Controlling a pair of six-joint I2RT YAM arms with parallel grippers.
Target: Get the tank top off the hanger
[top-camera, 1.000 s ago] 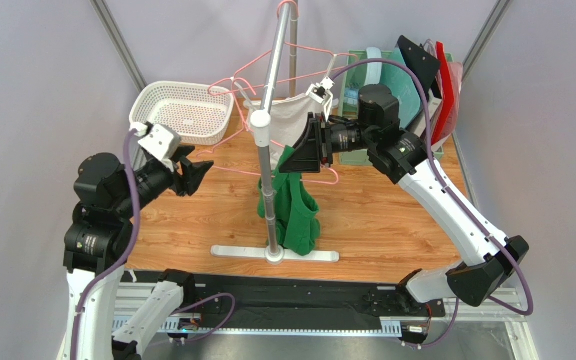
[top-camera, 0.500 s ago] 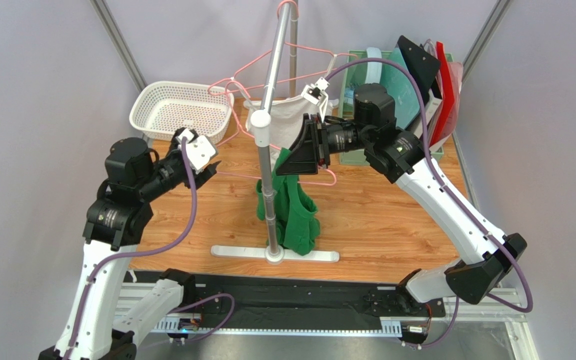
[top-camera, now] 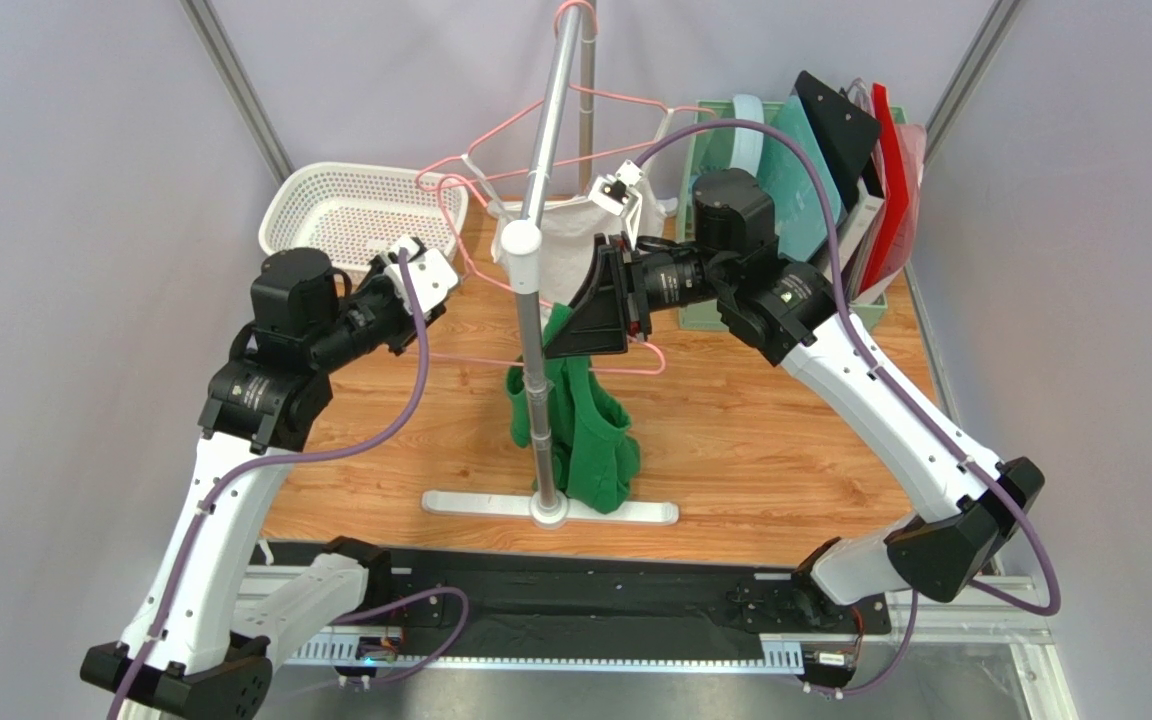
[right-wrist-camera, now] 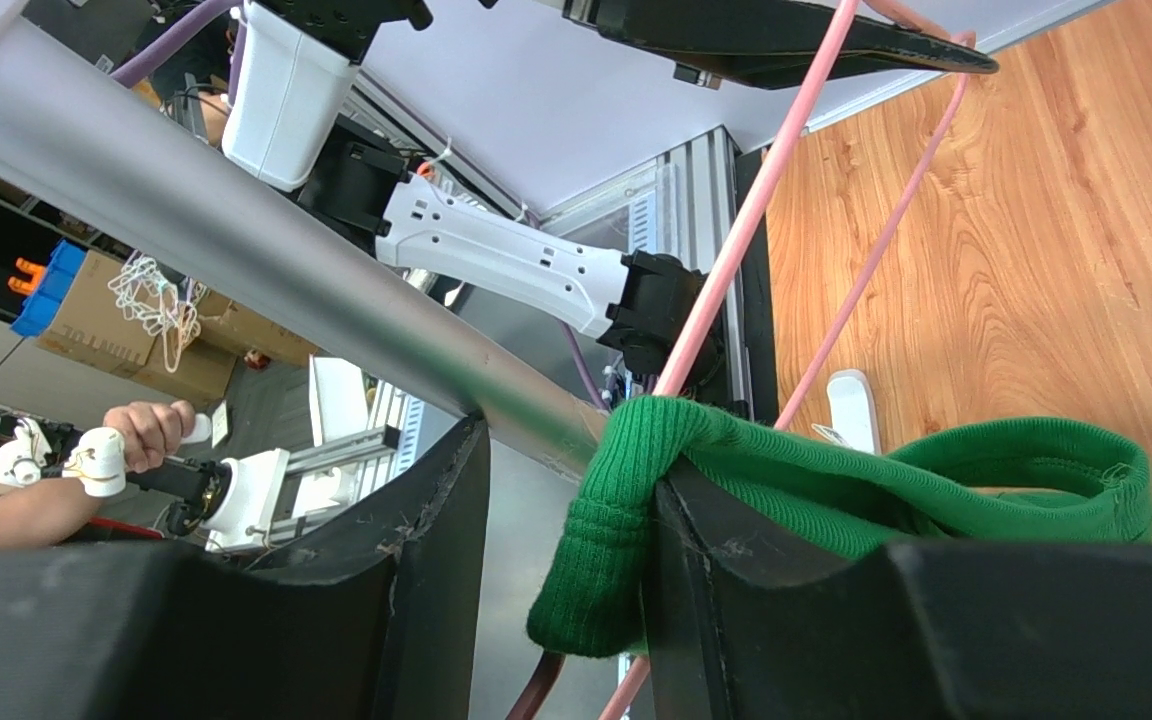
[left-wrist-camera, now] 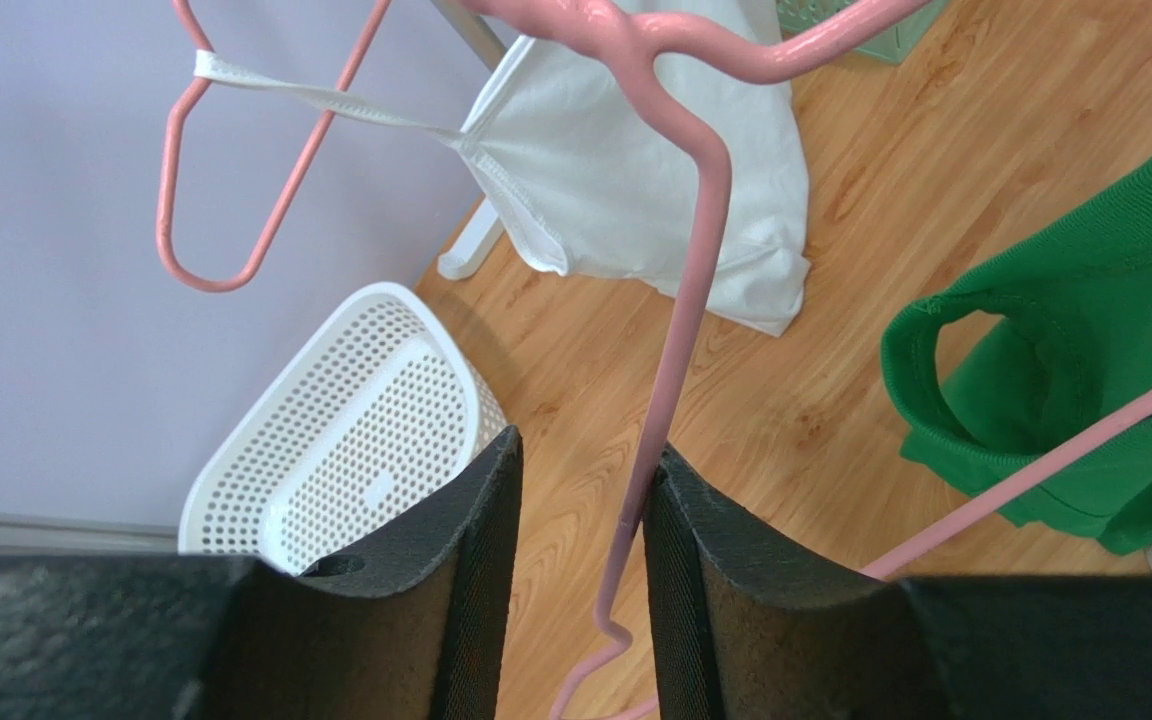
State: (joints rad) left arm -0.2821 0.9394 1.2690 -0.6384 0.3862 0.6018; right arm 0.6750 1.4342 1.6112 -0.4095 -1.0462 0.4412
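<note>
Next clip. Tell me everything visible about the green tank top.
The green tank top is a thick knit, bunched and hanging limp on a pink hanger beside the rack's metal pole. One rolled strap sits over the hanger wire and passes between the fingers of the right gripper, touching one of them. Whether it is clamped is unclear.

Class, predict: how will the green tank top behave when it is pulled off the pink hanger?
Probably floppy: the top hangs in limp folds below the hanger. Likely light: that thin wire carries it. Its knit strap bunches between the right fingers, so it may stretch before slipping free.
</note>
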